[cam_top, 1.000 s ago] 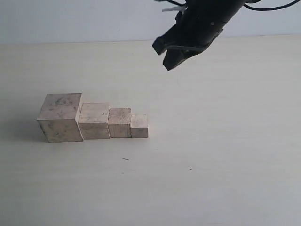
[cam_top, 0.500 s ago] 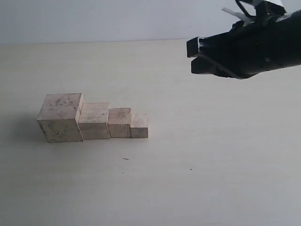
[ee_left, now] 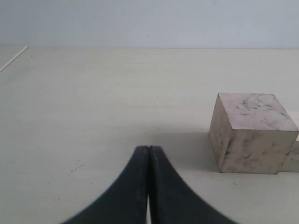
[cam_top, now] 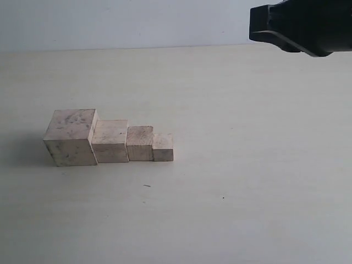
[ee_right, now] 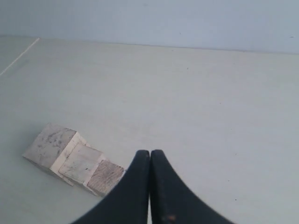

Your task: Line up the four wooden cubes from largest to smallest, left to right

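Four pale wooden cubes stand in a touching row on the table. From left to right they are the smudged largest cube (cam_top: 70, 137), the second cube (cam_top: 110, 141), the third cube (cam_top: 139, 143) and the smallest cube (cam_top: 163, 147). My right gripper (cam_top: 258, 27) hangs high at the top right, far from the row, shut on nothing (ee_right: 150, 154). Its wrist view shows the largest cube (ee_right: 49, 144), the second cube (ee_right: 80, 163) and the third cube (ee_right: 106, 178); the smallest is hidden behind the fingers. My left gripper (ee_left: 148, 149) is shut and empty, near the largest cube (ee_left: 252, 133).
The pale table (cam_top: 247, 165) stretches wide to the right of the row and in front of it. A light wall (cam_top: 110, 22) rises behind the table's far edge. A thin line (ee_left: 13, 59) marks the table surface at one side.
My right arm has risen and pulled away to the right, from above the table's middle to the top right corner. The four cubes have not moved.
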Controlling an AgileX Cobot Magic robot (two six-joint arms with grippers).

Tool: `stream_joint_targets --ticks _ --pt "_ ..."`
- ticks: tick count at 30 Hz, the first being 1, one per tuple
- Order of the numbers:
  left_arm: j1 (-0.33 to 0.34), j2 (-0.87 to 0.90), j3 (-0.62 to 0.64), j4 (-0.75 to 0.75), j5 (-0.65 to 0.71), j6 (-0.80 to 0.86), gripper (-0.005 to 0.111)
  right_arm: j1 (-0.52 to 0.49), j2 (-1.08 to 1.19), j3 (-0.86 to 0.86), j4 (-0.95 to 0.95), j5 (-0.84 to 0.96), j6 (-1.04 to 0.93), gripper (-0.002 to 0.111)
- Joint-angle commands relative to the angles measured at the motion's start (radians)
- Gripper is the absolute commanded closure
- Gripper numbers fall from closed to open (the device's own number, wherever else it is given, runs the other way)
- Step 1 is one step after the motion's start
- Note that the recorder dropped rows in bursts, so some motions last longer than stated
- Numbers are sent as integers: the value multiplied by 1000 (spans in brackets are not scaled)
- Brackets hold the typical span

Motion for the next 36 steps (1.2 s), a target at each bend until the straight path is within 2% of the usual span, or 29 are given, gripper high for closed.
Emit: stream_joint_targets --ticks 1,4,8,14,19,22,29,36 --pt "5 -6 0 2 -11 -6 107 2 -10 4 -34 -61 -6 108" --pt "5 -6 0 2 -11 -6 107 -3 -30 7 -80 -129 -6 108" --pt "5 -6 0 2 -11 -6 107 -66 -116 50 -122 -162 -7 108" --pt "5 -6 0 2 -11 -6 107 -269 -330 220 -120 -162 -3 108" --pt "5 -6 0 2 -11 -6 107 -454 -592 428 -120 -167 2 108" --pt "5 -6 0 2 -11 -6 107 -526 -750 528 -124 -178 -10 108" --pt "5 -6 0 2 -11 -6 107 -546 -1003 661 -124 -176 -90 108" --pt "5 -6 0 2 -11 -6 107 -546 -1043 717 -124 -173 -100 108"
